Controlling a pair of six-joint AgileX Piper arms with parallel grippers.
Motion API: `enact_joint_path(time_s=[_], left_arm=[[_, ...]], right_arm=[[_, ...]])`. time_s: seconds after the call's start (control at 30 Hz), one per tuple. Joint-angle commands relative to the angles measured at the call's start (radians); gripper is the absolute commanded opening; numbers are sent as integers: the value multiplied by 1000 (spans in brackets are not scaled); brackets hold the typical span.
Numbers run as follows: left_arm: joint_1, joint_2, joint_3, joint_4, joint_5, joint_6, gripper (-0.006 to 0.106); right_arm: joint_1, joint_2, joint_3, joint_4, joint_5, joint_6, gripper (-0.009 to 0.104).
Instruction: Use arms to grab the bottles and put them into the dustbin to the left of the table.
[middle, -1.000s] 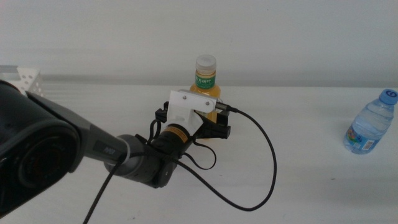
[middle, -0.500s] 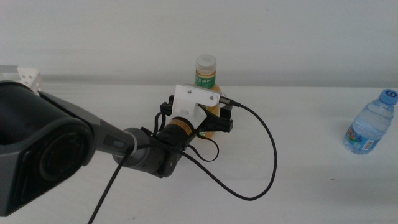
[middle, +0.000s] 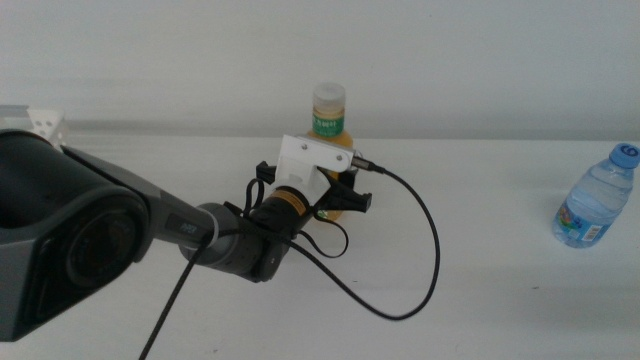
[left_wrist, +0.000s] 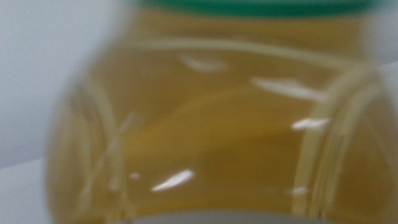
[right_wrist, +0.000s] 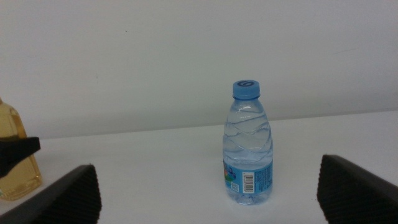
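White desk (middle: 500, 300): left gripper (middle: 340, 200) at juice bottle (middle: 330, 125), jaws unclear; full, smooth, best gripped mid-body. Right gripper (right_wrist: 205, 199) apart.

It looked like a lab test bench: a bare white tabletop (middle: 500, 300) against a blank white wall (middle: 450, 60), with a cabled robot arm (middle: 150, 240) reaching across it.

Pretty bare setup here: a plain white wall (middle: 470, 50) runs straight across the back, meeting a white bench (middle: 500, 300) with a smooth matte top. Lighting's soft and even, barely any shadows.
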Motion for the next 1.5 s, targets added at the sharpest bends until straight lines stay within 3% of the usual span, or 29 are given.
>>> enact_joint_path(time_s=[0.0,0.07,0.1,0.17,0.43,0.77,0.87,1.1,1.33,1.47], left_arm=[[11,0,-8,-14,1,1,45],[11,-2,0,-11,1,-1,29],[11,-31,40,6,-16,1,13],[11,-84,92,19,-23,26,-1],[9,-410,371,-13,72,56,-2],[23,-930,516,-230,648,171,-2],[66,-1052,516,-225,848,171,-2],[126,-1238,516,-70,1066,180,-2],[168,-1292,479,-74,1179,135,-2],[249,-1291,399,-71,1389,33,-2]], right_arm=[[1,-39,44,-12,-10,-3,93],[1,-39,44,-12,-10,-3,93],[1,-39,44,-12,-10,-3,93],[1,-39,44,-12,-10,-3,93],[1,-39,44,-12,-10,-3,93],[1,-39,44,-12,-10,-3,93],[1,-39,44,-12,-10,-3,93],[1,-39,44,-12,-10,-3,93],[1,-39,44,-12,-10,-3,93],[1,-39,44,-12,-10,-3,93]])
